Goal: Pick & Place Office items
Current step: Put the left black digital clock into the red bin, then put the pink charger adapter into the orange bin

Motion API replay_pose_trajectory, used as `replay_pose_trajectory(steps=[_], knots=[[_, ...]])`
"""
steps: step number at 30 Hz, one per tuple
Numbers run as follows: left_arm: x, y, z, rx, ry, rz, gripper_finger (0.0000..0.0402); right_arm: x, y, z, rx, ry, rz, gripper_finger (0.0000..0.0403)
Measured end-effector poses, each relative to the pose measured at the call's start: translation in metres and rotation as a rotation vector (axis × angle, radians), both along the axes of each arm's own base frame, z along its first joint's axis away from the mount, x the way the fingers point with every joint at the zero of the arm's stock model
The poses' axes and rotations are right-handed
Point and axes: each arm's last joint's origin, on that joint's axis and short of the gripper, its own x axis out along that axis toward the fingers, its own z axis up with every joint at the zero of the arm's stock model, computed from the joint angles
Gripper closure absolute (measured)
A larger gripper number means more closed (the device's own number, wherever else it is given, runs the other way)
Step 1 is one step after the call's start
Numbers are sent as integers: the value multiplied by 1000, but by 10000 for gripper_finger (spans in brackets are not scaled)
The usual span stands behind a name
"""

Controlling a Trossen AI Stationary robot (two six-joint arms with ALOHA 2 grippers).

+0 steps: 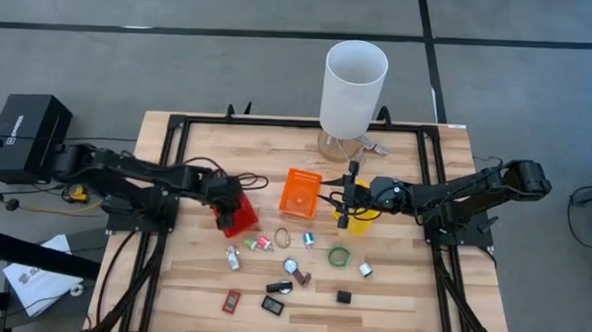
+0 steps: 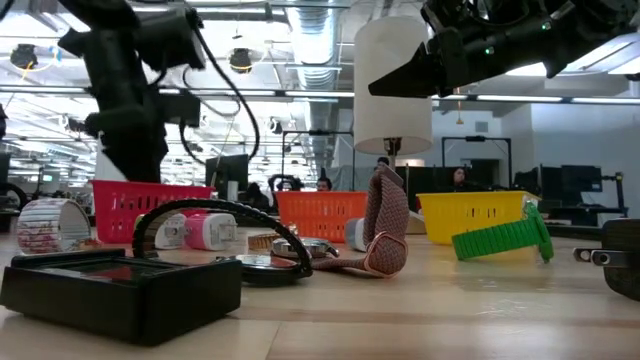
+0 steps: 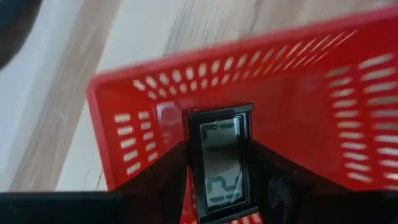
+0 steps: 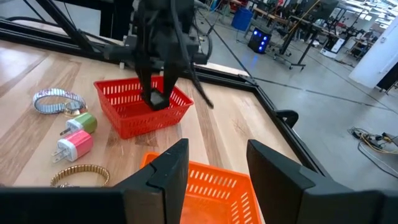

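My left gripper (image 1: pixel 226 201) reaches down into the red bin (image 1: pixel 242 220) and is shut on a small black rectangular piece with a grey display (image 3: pixel 221 163). In the right wrist view the left gripper (image 4: pixel 155 98) shows inside the red bin (image 4: pixel 127 115). My right gripper (image 4: pixel 217 168) is open and hovers over the orange bin (image 4: pixel 205 183), holding nothing. Other office items lie flat on the table: a tan ring (image 1: pixel 283 237), a green ring (image 1: pixel 339 255), a silvery clip (image 1: pixel 234 258), and black pieces (image 1: pixel 272 305) (image 1: pixel 343 296). My left gripper pinches the black display piece between its two fingers (image 3: pixel 168 177), one on each long side edge (image 3: pixel 191 180). It comes from above, pointing down into the red bin. The piece stands along the fingers, display facing the camera. Whether it touches the bin floor I cannot tell.
The yellow bin (image 2: pixel 470 215) sits under my right arm, beside the orange bin (image 1: pixel 300 191). A tall white cylinder (image 1: pixel 353 88) stands at the far edge. A black frame (image 1: pixel 177 131) rims the table. In the low view, a watch strap (image 2: pixel 385 225) and a black box (image 2: pixel 120 285) lie near.
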Motion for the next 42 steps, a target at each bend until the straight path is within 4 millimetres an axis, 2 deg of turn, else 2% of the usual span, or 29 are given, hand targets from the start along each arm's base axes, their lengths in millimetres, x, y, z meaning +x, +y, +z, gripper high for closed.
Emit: replay_pose_trajectory(steps=[4, 8, 16, 21, 35, 42], knots=[[2, 1, -11, 3, 69, -16, 245, 0, 0, 0, 0, 0, 0, 249], [4, 1, -17, 3, 107, -23, 215, 0, 0, 0, 0, 0, 0, 249], [4, 1, -17, 4, 101, -22, 168, 0, 0, 0, 0, 0, 0, 249], [1, 1, -5, 9, 42, -22, 172, 0, -1, 0, 0, -1, -4, 249], [-18, 0, 44, 25, -269, -16, 202, 0, -12, 0, 43, -15, -54, 249], [-19, -8, 58, 3, -403, -65, 205, 0, -12, 0, 41, -11, -52, 249]])
